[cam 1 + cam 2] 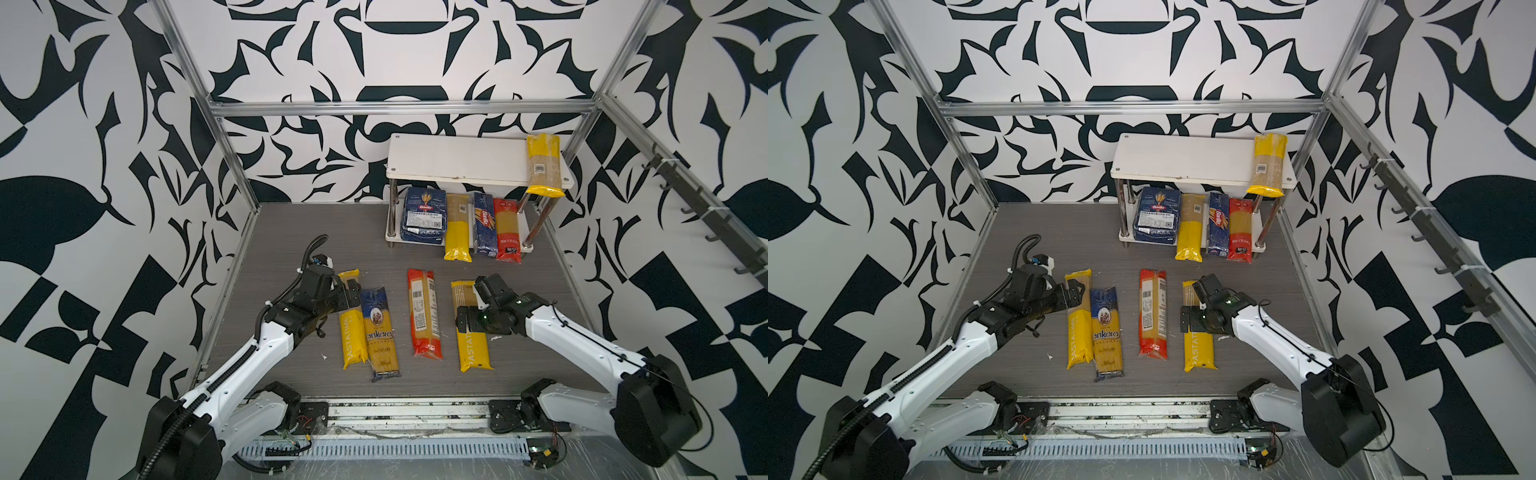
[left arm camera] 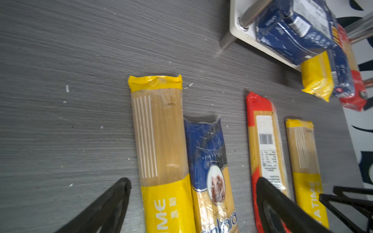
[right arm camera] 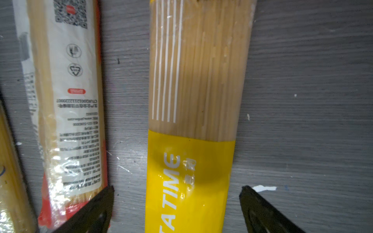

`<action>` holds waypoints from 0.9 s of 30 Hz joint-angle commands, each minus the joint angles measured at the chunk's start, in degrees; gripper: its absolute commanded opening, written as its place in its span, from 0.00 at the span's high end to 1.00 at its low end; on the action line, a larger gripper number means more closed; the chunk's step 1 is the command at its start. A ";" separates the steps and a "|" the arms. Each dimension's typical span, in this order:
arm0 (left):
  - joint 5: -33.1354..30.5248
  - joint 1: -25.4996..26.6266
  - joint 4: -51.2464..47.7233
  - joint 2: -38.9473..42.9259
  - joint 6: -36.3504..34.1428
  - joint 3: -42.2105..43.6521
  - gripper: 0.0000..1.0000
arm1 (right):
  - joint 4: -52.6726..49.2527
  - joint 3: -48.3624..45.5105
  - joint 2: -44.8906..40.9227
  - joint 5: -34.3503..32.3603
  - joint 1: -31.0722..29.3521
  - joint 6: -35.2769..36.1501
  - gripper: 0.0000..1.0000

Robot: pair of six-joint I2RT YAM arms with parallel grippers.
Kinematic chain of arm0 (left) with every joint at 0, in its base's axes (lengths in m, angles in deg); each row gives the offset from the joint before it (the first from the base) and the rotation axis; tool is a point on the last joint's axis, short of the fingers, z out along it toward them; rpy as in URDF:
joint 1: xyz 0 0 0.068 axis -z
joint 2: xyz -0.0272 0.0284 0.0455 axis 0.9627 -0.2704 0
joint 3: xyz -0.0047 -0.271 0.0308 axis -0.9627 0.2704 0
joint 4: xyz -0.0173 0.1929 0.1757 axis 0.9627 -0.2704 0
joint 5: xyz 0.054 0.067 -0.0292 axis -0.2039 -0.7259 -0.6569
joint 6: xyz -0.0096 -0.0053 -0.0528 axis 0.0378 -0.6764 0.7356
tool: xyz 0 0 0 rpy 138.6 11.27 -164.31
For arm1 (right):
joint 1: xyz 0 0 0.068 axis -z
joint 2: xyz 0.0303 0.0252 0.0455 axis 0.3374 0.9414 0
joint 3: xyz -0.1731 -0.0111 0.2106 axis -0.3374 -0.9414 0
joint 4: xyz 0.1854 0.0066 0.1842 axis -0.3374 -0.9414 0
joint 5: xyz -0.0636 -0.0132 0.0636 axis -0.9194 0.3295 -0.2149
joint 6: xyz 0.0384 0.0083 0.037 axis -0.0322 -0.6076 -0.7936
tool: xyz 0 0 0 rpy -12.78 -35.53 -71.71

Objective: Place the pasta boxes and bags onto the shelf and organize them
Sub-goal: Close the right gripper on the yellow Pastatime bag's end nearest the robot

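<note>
A dark grey wood-grain tabletop (image 1: 291,232) sits inside walls (image 1: 83,124) printed with a bold black-and-white pattern, edged by an aluminium frame (image 1: 399,109). At the back right stands the shelf (image 1: 457,160). Its top board carries 1 yellow-ended bag (image 1: 543,166) at the right end. Its lower board holds, left to right, the wide Barilla box (image 1: 423,220), a yellow shelf bag (image 1: 458,232), the narrow Barilla box (image 1: 485,224) and a red shelf bag (image 1: 508,230), the last 3 overhanging the front edge. 4 more bags lie lengthwise on the table: the left PASTATIME bag (image 1: 352,332) touching the ankara bag (image 1: 379,332), then, apart from them, the red table bag (image 1: 424,316) and the right PASTATIME bag (image 1: 473,349). The left gripper (image 2: 193,193) hangs with its jaws spread wide, the left PASTATIME bag and the ankara bag both showing between its fingers, and grasps nothing. The right gripper (image 3: 177,193) is likewise spread wide, straddling the right PASTATIME bag with bare table showing between each finger and the bag, released
</note>
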 commanded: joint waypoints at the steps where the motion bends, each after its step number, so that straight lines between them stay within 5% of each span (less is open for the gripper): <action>1: -3.21 0.21 2.90 0.05 1.16 1.79 0.01 | 1.01 0.89 0.72 -3.67 -0.29 -0.92 0.00; 12: -6.43 8.02 6.64 -5.87 3.12 1.69 0.01 | 4.90 -1.90 3.25 -2.27 -0.28 -2.99 0.00; 27: -10.70 17.22 7.61 -10.55 4.75 -0.46 0.01 | 7.28 -10.89 -4.33 -1.69 -5.42 -8.77 0.00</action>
